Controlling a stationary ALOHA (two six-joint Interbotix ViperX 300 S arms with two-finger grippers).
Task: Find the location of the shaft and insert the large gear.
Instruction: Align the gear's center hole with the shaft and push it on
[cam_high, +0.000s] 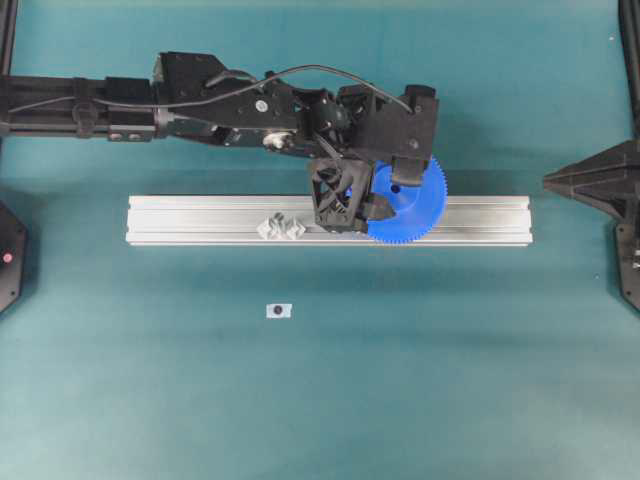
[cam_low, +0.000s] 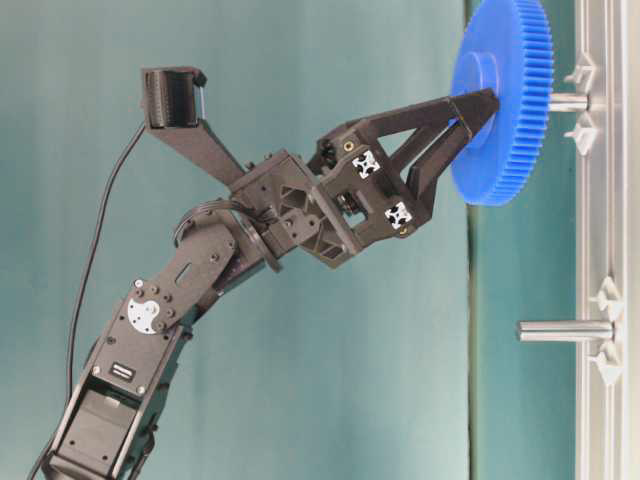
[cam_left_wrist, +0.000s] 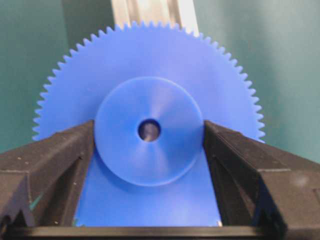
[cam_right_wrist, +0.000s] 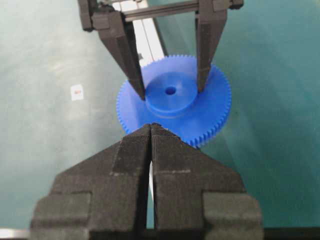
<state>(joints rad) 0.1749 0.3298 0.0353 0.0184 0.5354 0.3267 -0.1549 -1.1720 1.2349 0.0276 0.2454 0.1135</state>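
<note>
The large gear sits on the shaft toward the right part of the aluminium rail, its toothed rim overhanging both long edges of the rail and, seen from the table-level view, standing a little off the rail face with bare pin showing between. It is a bright blue disc with fine teeth all round, a raised round hub and a small dark centre hole. The left gripper has one finger at 9 o'clock and the other at 3 o'clock of the hub, right against it; whether they pinch or merely flank it cannot be told. At 6 o'clock of the gear in the right wrist view, the right gripper has its fingers pressed together on nothing. A second bare pin stands further along the rail, well apart, with open green table all round and a small white tag lying alone
</note>
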